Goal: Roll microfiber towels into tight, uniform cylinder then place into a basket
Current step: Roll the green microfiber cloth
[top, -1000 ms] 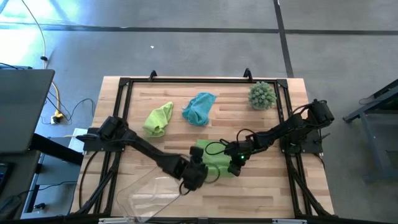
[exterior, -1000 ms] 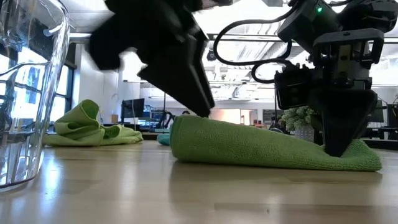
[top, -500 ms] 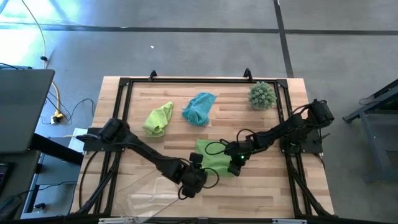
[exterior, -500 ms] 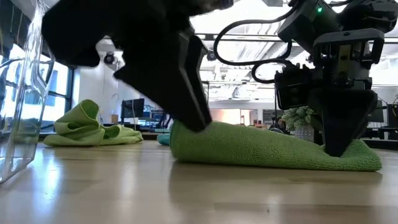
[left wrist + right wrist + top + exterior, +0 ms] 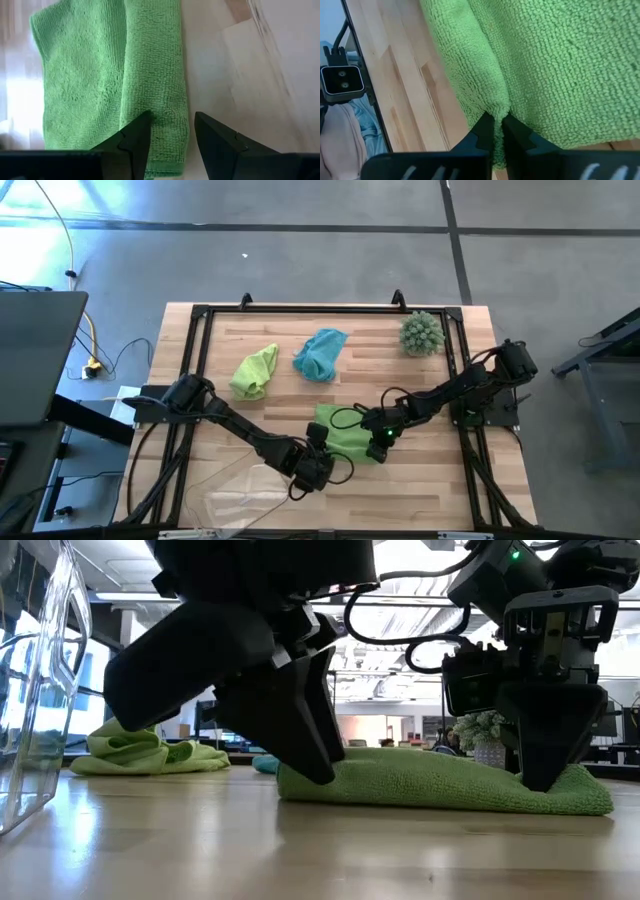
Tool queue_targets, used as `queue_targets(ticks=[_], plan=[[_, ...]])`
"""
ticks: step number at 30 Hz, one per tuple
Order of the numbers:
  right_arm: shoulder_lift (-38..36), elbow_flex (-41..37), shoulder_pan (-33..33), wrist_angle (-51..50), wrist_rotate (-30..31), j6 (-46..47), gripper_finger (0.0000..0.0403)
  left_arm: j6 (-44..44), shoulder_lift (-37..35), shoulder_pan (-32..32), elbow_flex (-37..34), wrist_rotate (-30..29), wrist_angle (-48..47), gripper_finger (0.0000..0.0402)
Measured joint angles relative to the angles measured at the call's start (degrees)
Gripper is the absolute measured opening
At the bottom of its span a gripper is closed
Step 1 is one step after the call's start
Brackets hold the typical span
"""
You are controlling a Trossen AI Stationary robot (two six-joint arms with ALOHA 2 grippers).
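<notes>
Tabletop (image 5: 440, 480) of pale wooden planks inside a black metal frame, seen from above, with two dark robot arms reaching toward its near middle. Clear see-through plastic basket (image 5: 235, 495), a shallow rounded tub, sits at the near left edge. Lime green fuzzy microfiber towel (image 5: 345, 435), partly folded with one long edge rolled over, lies flat between the arms. Left hand (image 5: 170, 131) hovers over the rolled edge with its fingers spread, straddling that fold but not gripping. Right hand (image 5: 497, 129) has its fingers pressed together, pinching the other end of the same rolled edge and pinning it to the wood.

This cloth looks light, soft and floppy, likely to spring open unless held; the rolled edge seems the best place to grip.

Farther back lie a second crumpled lime green towel (image 5: 255, 372) and a bunched teal blue towel (image 5: 321, 353), well apart from the work. Spiky round grey-green ball (image 5: 421, 333) rests near the far right corner. Nothing blocks the short path to the basket.
</notes>
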Motion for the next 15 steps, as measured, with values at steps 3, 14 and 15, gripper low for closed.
queue_targets(ticks=[3,14,15], plan=[[0.0,0.0,0.0,0.0,0.0,0.0,0.0007,0.2,0.0,0.2,0.0,-0.1,-0.1,0.0143],[-0.3,0.0,0.2,0.3,0.5,-3.5,0.0037,-0.3,2.6,4.3,0.4,5.4,-1.6,0.0143],[-0.6,0.0,0.1,0.3,-0.2,-4.8,0.0049,-0.3,2.7,4.7,0.4,7.5,-1.8,0.0142]])
